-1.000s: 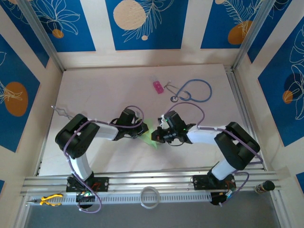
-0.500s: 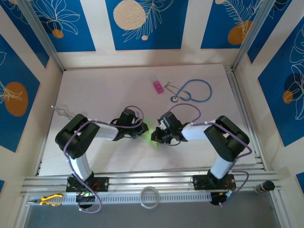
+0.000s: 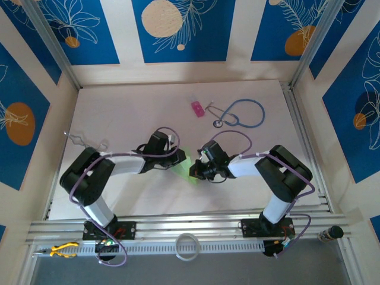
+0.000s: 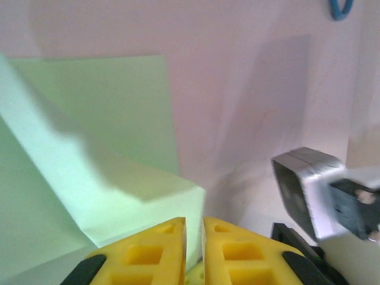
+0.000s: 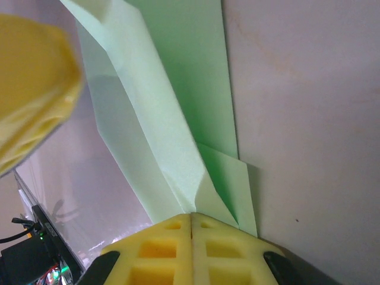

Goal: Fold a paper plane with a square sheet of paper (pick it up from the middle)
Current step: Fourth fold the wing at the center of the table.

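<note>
The light-green sheet of paper [image 3: 184, 167] lies mid-table, folded into a narrow pointed form with creased flaps [image 5: 172, 119]. My right gripper [image 3: 196, 171] is at its right end. In the right wrist view the yellow jaws [image 5: 191, 218] are pressed together on the end of the folded paper. My left gripper [image 3: 175, 160] is at the paper's left side. Its yellow jaws [image 4: 194, 228] stand a narrow slit apart, and the edge of a raised paper flap [image 4: 89, 148] runs down into that slit. The left gripper's yellow finger [image 5: 29, 89] looms beside the paper.
A small pink block [image 3: 197, 108] and a blue stethoscope [image 3: 240, 113] lie at the back of the table. A bent wire piece [image 3: 77, 139] rests at the left edge. The aluminium rail [image 3: 190, 228] runs along the front, with a white ring [image 3: 187, 246] and yellow pliers [image 3: 62, 249] below it.
The left jaws have parted by a slit. The left arm's elbow has swung out to the left. The right gripper moved slightly down a second ago and has stayed shut on the paper.
</note>
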You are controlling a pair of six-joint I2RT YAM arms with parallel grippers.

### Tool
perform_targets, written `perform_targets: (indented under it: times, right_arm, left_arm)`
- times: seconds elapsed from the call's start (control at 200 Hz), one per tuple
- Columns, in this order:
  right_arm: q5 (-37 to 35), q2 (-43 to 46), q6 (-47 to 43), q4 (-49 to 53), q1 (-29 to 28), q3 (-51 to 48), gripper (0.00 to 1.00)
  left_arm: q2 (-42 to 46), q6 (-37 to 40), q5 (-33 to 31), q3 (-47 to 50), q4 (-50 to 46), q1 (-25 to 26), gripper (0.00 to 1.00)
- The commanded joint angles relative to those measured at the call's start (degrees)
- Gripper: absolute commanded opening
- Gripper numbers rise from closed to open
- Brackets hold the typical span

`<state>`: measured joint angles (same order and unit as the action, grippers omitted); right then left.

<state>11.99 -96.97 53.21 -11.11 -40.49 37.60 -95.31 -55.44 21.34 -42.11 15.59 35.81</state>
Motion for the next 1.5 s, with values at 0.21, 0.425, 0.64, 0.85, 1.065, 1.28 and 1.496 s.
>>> perform_targets:
  times: [0.21,0.425,0.64,0.85,1.065,1.28,1.496]
  right_arm:
    - [-3.2,-1.4,0.1,7.3,-0.9,-2.9,0.02]
    - [-3.5,-1.3,0.4,7.0,-1.1,-3.3,0.01]
    - [-3.5,-1.5,0.3,7.0,-1.2,-3.4,0.01]
    - [-3.7,-1.8,0.2,7.3,-1.4,-3.8,0.01]
    - [-4.1,-2.1,0.2,7.8,-1.7,-4.2,0.01]
    - [-4.4,-2.4,-0.1,8.6,-1.8,-4.1,0.0]
    - [-4.4,-2.7,0.1,8.7,-1.8,-3.8,0.0]
  left_arm:
    - [2.3,4.6,4.2,0.1,-5.2,0.8,0.12]
    - [-1.7,2.5,6.8,1.5,1.0,1.6,0.12]
    - [-5.5,0.8,4.6,1.6,1.5,1.6,0.11]
    - [-7.0,1.3,2.0,1.3,-0.3,0.9,0.1]
    - [-7.8,2.8,0.8,0.0,-2.8,-0.3,0.1]
    - [-8.8,7.6,6.1,-2.8,-2.5,-2.2,0.12]
    - [-3.2,9.7,3.7,-3.9,-9.9,-0.8,0.14]
